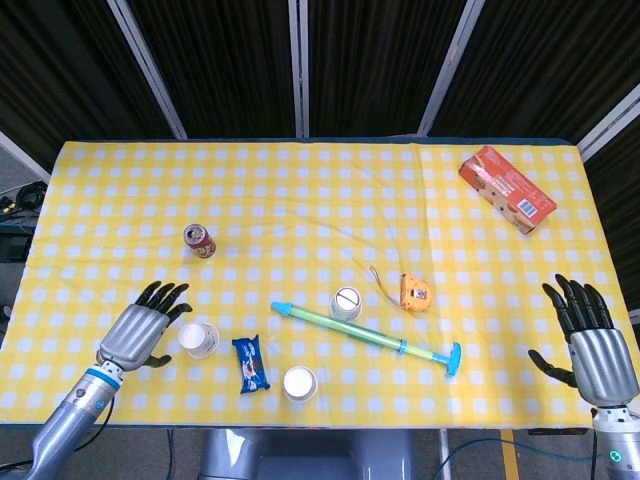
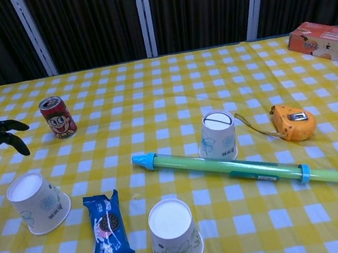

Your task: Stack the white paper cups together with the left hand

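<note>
Yellow checked cloth (image 1: 300, 190) covers your table before dark curtains. Three white paper cups stand upside down: one (image 1: 199, 339) just beside your left hand (image 1: 140, 333), one (image 1: 300, 384) near the front edge, one (image 1: 345, 303) touching the long green and blue tube (image 1: 365, 336). Your left hand holds nothing, fingers apart; your right hand (image 1: 592, 345) waits far off, also spread. These cups are light and thin, so they crush easily; take the wall gently around the middle, not the rim. Writing on the red drink can (image 2: 57, 117) and blue biscuit packet (image 2: 106, 228) is, I think, too small to read.
</note>
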Controlling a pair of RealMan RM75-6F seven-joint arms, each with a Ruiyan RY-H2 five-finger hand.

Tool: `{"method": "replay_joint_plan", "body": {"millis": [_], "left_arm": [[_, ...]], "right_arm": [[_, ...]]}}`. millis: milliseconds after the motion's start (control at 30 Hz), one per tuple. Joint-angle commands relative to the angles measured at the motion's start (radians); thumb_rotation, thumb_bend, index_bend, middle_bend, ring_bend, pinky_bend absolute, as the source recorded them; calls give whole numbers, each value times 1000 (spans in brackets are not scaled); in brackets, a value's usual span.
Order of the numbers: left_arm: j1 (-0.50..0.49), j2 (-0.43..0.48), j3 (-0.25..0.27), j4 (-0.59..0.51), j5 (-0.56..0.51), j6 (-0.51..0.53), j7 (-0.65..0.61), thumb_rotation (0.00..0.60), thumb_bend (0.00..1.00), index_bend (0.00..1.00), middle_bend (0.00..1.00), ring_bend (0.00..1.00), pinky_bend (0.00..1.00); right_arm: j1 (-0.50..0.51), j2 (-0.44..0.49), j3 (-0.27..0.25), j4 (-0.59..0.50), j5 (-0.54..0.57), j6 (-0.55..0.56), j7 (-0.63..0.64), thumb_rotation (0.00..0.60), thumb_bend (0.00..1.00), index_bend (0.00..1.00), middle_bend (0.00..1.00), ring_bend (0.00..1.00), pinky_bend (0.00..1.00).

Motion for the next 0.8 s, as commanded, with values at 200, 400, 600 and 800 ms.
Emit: {"method": "replay_joint_plan", "body": {"millis": [200, 400, 600, 800], "left_arm": [[-54, -71, -15, 14, -88, -31, 84, 600, 192, 288, 0, 0, 0], [-71, -105, -16, 27, -122, -27, 103, 600, 331, 371, 0, 0, 0], [-72, -107, -3, 23, -114, -7, 91, 600, 358, 424, 0, 0, 0], [-69, -74, -10, -15, -81, 29, 53, 600, 359, 425, 0, 0, 0]], "right_arm": [[-2, 6, -1, -5, -7, 8, 18, 600, 65, 101, 0, 0, 0], [-2, 7, -2, -5, -7, 7, 22, 600, 65, 106, 0, 0, 0], [-3, 7, -2, -4, -10, 12, 24, 600, 66, 109, 0, 0, 0], [-3, 7, -2, -4, -11, 14, 28, 600, 66, 109, 0, 0, 0]]}}
